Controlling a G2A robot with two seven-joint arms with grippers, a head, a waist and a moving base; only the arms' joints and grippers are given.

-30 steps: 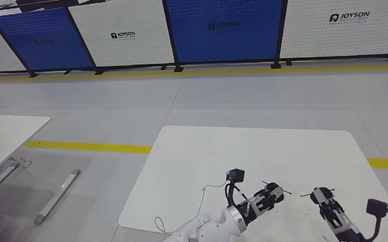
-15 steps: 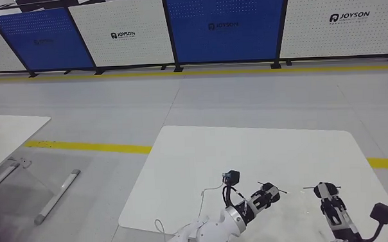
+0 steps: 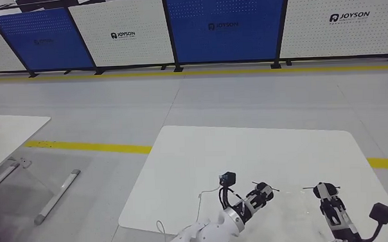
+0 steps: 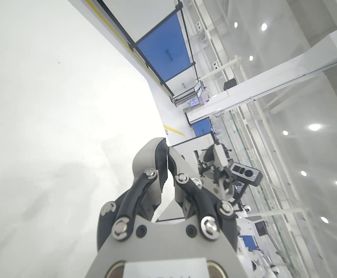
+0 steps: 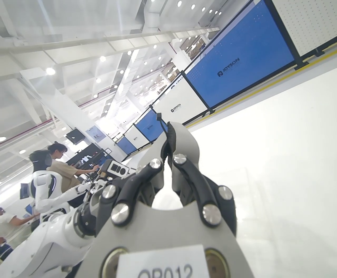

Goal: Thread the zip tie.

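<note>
Right gripper [image 5: 169, 125] jaws clenched on the zip tie [image 5: 159, 117], its head end poking past the tips, held over the desk [image 3: 246, 151] near the robot-side edge; left gripper [image 4: 167, 148] nearby but apart, jaws clenched too, seemingly on a thin black strip [image 3: 275, 189], hard to confirm.

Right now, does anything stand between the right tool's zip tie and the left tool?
Nothing visible does. The right tool is shut on the zip tie, the left tool on a thin black strip, and the white table shows unbroken between them.
</note>
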